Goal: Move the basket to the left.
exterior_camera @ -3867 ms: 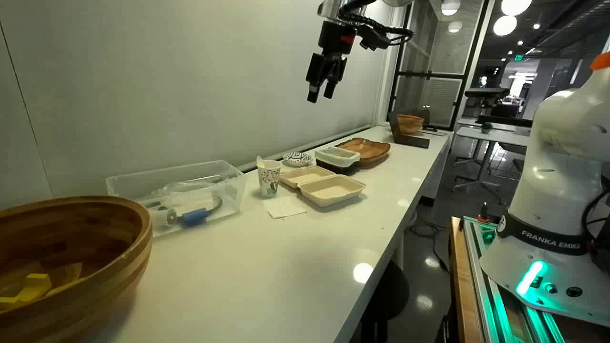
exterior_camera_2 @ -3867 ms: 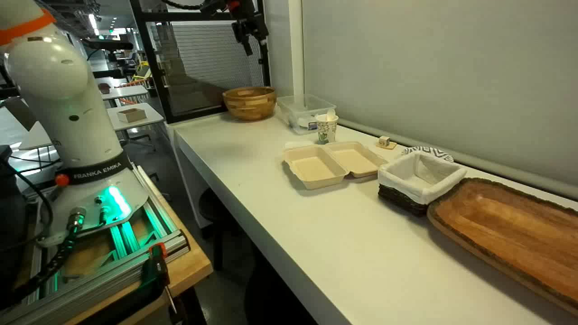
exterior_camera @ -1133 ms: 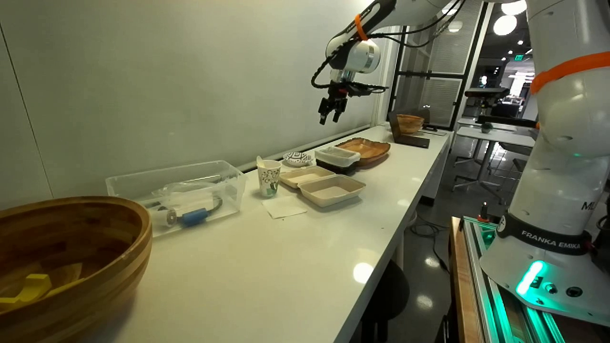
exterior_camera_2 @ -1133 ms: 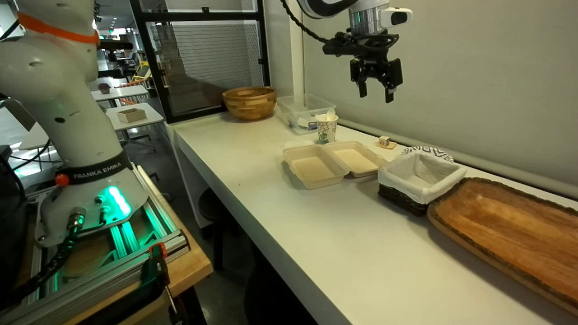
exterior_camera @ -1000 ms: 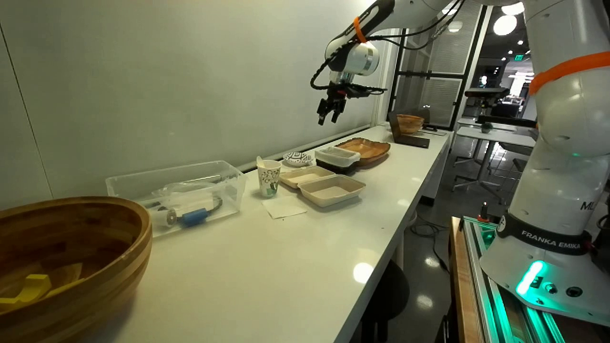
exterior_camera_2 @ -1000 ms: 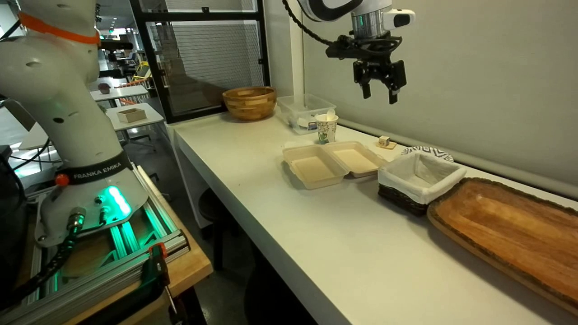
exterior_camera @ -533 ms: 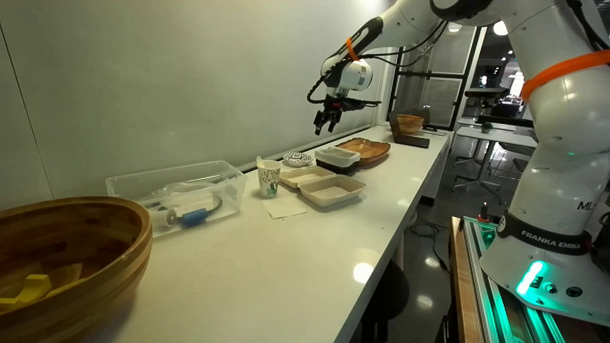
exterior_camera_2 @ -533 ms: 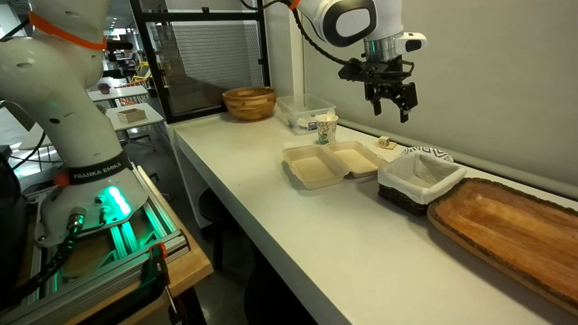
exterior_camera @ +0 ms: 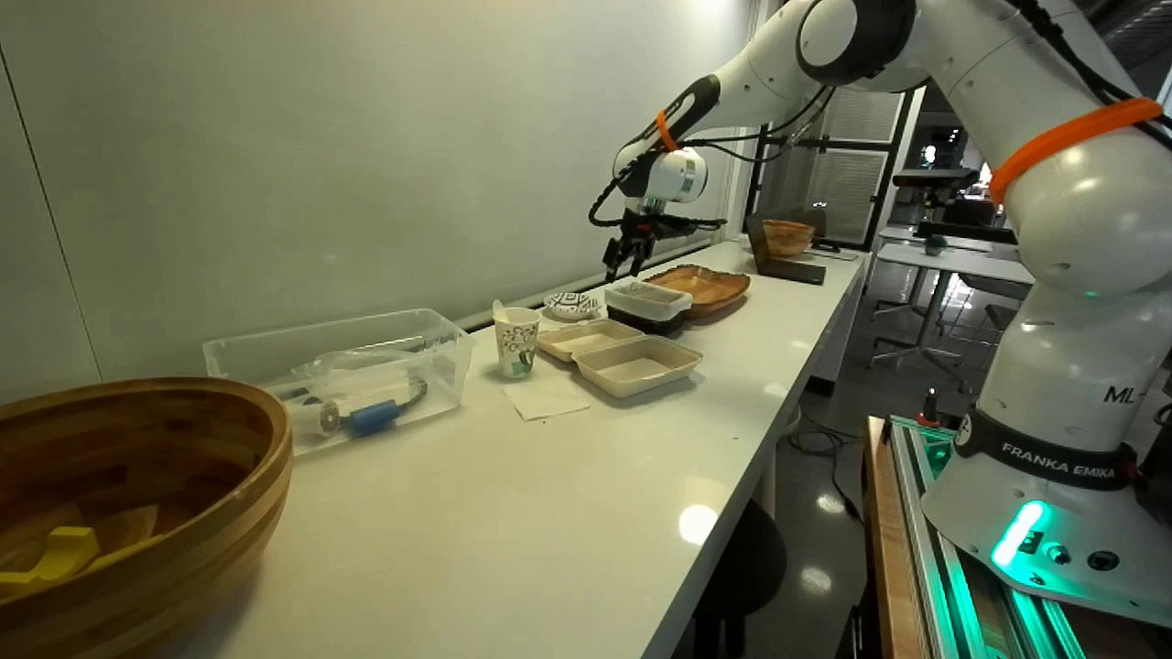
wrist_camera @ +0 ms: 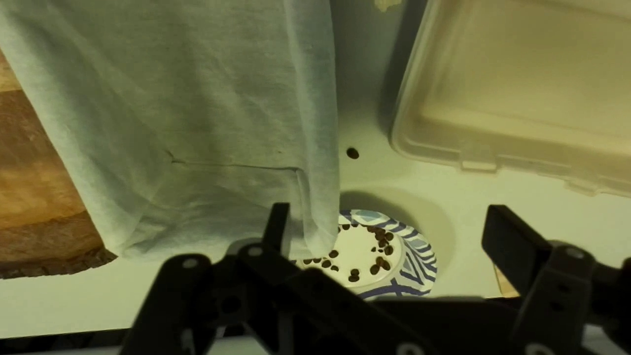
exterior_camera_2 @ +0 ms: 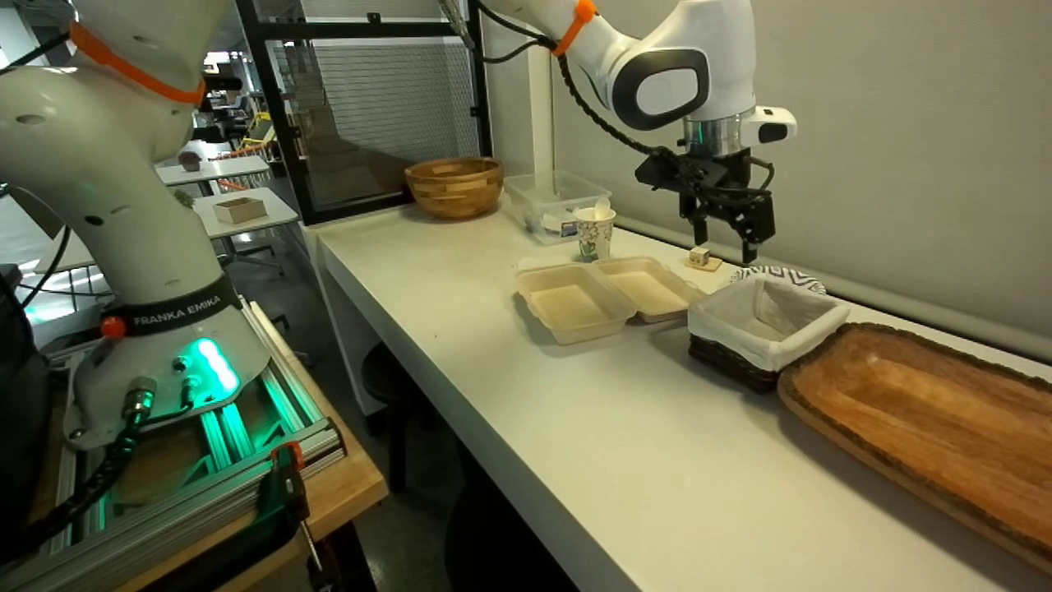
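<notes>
Gripper point(exterior_camera_2: 725, 245), black and two-fingered, has dropped towards the rectangular, dark-sided, white-lined basket point(exterior_camera_2: 764, 327), jaws apart — a grasp seems near, though remaining height is hard to judge.

In an exterior view, the desk point(exterior_camera_2: 657, 452) lies bare from the basket point(exterior_camera_2: 764, 333) toward seven o'clock. The tray point(exterior_camera_2: 945, 411) blocks its four o'clock side, the plate point(exterior_camera_2: 781, 275) its twelve; toward nine, a narrow gap parts it from the box point(exterior_camera_2: 604, 300).
</notes>
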You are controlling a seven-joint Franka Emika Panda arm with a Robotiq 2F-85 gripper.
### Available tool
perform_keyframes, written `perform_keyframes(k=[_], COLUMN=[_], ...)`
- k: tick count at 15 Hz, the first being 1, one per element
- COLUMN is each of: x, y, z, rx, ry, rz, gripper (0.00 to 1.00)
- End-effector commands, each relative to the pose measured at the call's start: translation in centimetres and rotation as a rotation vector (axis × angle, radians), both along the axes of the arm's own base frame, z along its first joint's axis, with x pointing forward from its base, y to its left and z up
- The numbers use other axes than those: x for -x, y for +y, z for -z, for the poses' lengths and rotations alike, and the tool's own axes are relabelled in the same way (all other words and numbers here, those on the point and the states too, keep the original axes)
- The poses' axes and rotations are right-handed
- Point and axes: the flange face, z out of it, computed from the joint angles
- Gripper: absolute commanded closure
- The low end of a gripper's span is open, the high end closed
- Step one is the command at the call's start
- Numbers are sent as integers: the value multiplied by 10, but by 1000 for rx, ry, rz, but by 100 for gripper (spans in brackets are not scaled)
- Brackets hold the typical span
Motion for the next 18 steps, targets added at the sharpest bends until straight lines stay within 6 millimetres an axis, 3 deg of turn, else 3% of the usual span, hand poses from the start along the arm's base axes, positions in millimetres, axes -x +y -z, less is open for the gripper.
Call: perform_keyframes(k=[1,6,11,14,15,16,18], x=[-7,-11,-13,-13,-12,-12,-12], y=[-13,-19,-23,-26,-26,-27,-26], z=[21,45,67,76,77,78,75], rx=[-5,-26,-36,-37,-37,-37,-39], ry=[-2,4,16,25,29,32,35], rz=[-15,-30,-41,-37,-34,-31,-28], gripper=[0,0,26,30,41,42,67])
